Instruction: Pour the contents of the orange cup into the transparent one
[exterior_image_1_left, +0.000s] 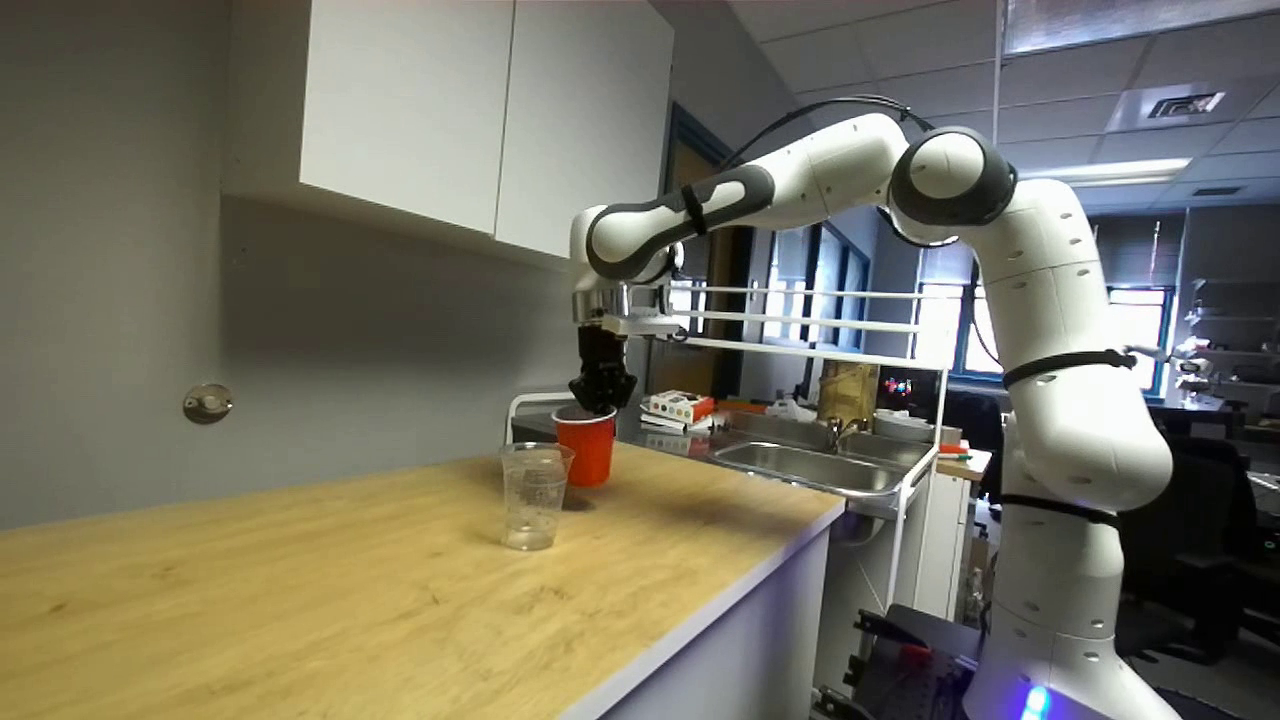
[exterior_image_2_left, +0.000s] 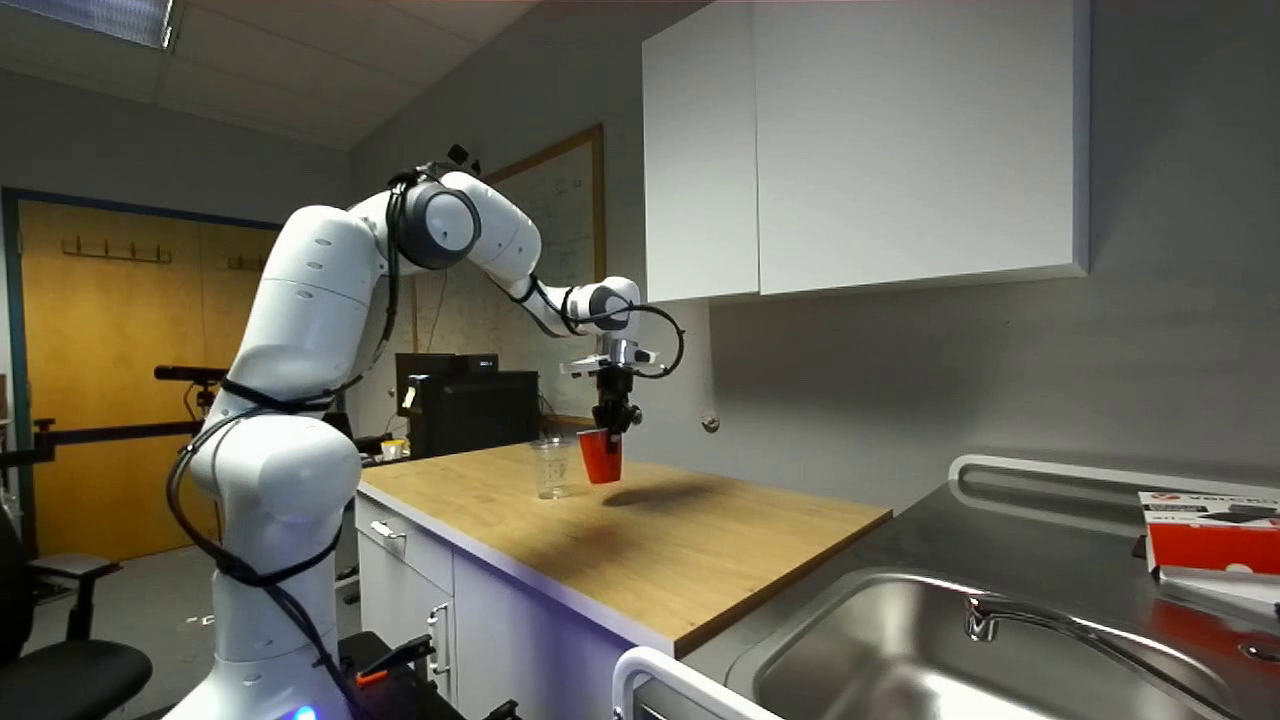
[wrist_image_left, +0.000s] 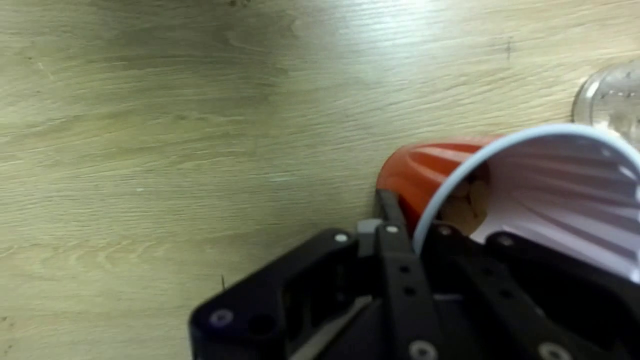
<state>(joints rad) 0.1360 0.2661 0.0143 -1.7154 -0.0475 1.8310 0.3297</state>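
The orange cup (exterior_image_1_left: 584, 452) hangs slightly above the wooden counter, tilted a little in an exterior view (exterior_image_2_left: 600, 462). My gripper (wrist_image_left: 407, 227) is shut on its wall, with one finger outside and one inside the pale rim. In the wrist view the orange cup (wrist_image_left: 417, 167) shows several tan pieces at its bottom. The transparent cup (exterior_image_1_left: 533, 505) stands upright on the counter beside the orange cup; it also shows in an exterior view (exterior_image_2_left: 551, 470). Only part of the transparent cup (wrist_image_left: 612, 97) shows at the right edge of the wrist view, partly behind the orange cup's rim.
The wooden counter (exterior_image_1_left: 300, 600) runs along a grey wall. White cabinets (exterior_image_2_left: 860, 150) hang above it. A steel sink (exterior_image_2_left: 900, 650) with a faucet (exterior_image_2_left: 1040, 615) and a red-and-white box (exterior_image_2_left: 1210, 540) lie beyond the counter's end. A white rack (exterior_image_1_left: 800, 350) stands by the sink.
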